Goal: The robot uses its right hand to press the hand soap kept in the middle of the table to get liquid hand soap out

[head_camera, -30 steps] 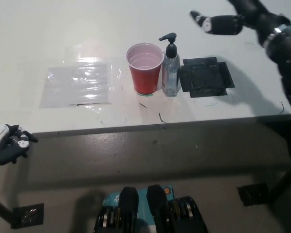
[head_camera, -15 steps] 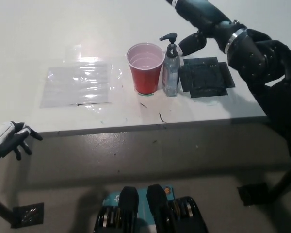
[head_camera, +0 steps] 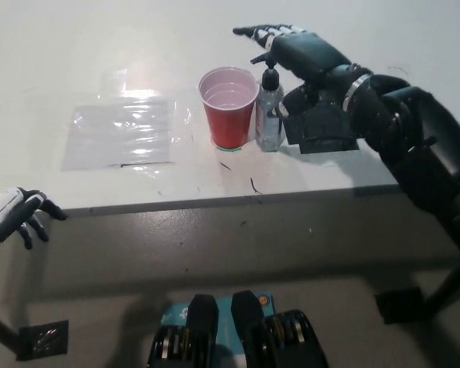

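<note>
1. Black right hand [head_camera: 291, 47] hangs flat over the pump of the clear plastic hand-soap bottle [head_camera: 270, 115], fingers stretched out and apart towards the far left, holding nothing. From this steep angle I can't tell whether the palm is touching the black pump head [head_camera: 264, 60] or sitting just above it.
2. The soap bottle stands upright in the middle of the white worktop [head_camera: 100, 54], right beside a red plastic cup [head_camera: 230, 107]. The pump spout points left, towards the cup's rim.
3. Just right of the bottle is a flat black square mat [head_camera: 326, 130], partly covered by the black forearm. A clear plastic sheet [head_camera: 123, 132] lies well off to the left.
4. White left hand [head_camera: 14, 218] rests below the worktop edge at the lower left, fingers loosely curled and empty.
5. My reading: the reach looks done and the hand is lined up. The press itself seems still to come, as no soap shows anywhere.
</note>
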Controlling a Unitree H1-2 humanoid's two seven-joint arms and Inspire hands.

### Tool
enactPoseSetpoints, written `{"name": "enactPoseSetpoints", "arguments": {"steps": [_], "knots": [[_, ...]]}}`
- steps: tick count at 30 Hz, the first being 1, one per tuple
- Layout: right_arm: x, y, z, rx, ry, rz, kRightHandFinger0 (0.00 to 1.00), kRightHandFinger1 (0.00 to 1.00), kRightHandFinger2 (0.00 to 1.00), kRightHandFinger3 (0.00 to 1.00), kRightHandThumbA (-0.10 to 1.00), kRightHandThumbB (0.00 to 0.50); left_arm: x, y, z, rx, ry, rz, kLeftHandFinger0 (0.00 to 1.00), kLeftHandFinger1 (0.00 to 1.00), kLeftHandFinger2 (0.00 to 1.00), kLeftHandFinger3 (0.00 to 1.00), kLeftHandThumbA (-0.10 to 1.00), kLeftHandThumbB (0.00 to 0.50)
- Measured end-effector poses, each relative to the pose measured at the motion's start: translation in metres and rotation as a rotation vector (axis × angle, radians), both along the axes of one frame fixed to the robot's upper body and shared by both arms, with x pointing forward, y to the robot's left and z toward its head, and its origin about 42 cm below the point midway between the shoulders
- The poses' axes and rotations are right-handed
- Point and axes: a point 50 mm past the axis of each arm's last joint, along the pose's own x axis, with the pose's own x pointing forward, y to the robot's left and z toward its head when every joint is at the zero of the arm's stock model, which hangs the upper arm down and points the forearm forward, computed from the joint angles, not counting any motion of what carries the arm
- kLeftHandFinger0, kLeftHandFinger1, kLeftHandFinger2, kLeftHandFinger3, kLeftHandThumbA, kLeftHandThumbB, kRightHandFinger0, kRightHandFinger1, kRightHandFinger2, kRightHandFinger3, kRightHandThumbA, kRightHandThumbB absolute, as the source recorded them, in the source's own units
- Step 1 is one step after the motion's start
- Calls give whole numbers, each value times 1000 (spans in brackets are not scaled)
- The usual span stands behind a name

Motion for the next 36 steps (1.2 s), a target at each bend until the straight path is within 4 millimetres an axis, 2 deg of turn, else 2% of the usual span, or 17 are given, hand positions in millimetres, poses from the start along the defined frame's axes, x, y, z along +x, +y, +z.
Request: {"name": "enactPoseSetpoints", "arguments": {"steps": [1, 2, 4, 8, 9, 14, 18, 20, 26, 27, 29, 30, 36], "knots": [[0, 3, -3, -5, 2, 4, 1000, 1000, 1000, 1000, 1000, 484, 1, 0, 1, 0, -2, -2, 284, 344, 524, 762, 1000, 204], [0, 4, -6, -11, 2, 6, 1000, 1000, 1000, 1000, 1000, 477, 1, -1, 2, 1, -2, -4, 244, 314, 504, 756, 1000, 201], [-1, 10, -13, -28, 3, 13, 1000, 1000, 1000, 1000, 1000, 476, 3, -1, 5, 3, -5, -11, 233, 297, 478, 750, 1000, 197], [-2, 17, -18, -54, -28, 21, 1000, 1000, 1000, 1000, 1000, 496, 7, -1, 10, 12, -8, -24, 263, 290, 452, 738, 1000, 227], [-2, 18, -19, -66, -39, 24, 1000, 1000, 1000, 1000, 1000, 470, 7, -1, 12, 15, -9, -26, 269, 290, 446, 735, 1000, 219], [-3, 20, -24, -111, -76, 33, 1000, 1000, 1000, 1000, 1000, 455, 9, -3, 13, 22, -6, -36, 245, 263, 425, 743, 1000, 226], [-3, 17, -26, -134, -92, 34, 1000, 1000, 1000, 1000, 1000, 465, 11, -3, 16, 27, -10, -39, 242, 258, 426, 739, 1000, 227], [-3, 15, -27, -145, -98, 34, 1000, 1000, 1000, 1000, 1000, 477, 13, -3, 18, 33, -14, -40, 227, 241, 410, 742, 1000, 263], [-2, 4, -28, -197, -114, 28, 1000, 1000, 1000, 1000, 1000, 474, 16, -4, 20, 46, -23, -44, 247, 267, 431, 741, 1000, 246], [-2, 1, -27, -202, -116, 26, 1000, 1000, 1000, 1000, 1000, 477, 16, -4, 20, 47, -23, -44, 248, 268, 433, 742, 1000, 264], [-3, -2, -28, -206, -117, 24, 1000, 1000, 1000, 1000, 1000, 477, 16, -4, 21, 50, -24, -45, 245, 262, 432, 747, 1000, 255], [-3, -4, -28, -206, -118, 23, 1000, 1000, 1000, 1000, 1000, 496, 16, -4, 21, 52, -24, -45, 238, 258, 435, 750, 1000, 250], [-7, -4, -31, -189, -110, 18, 1000, 1000, 1000, 1000, 1000, 500, 21, -3, 28, 69, -35, -53, 214, 244, 418, 737, 1000, 278]]}}
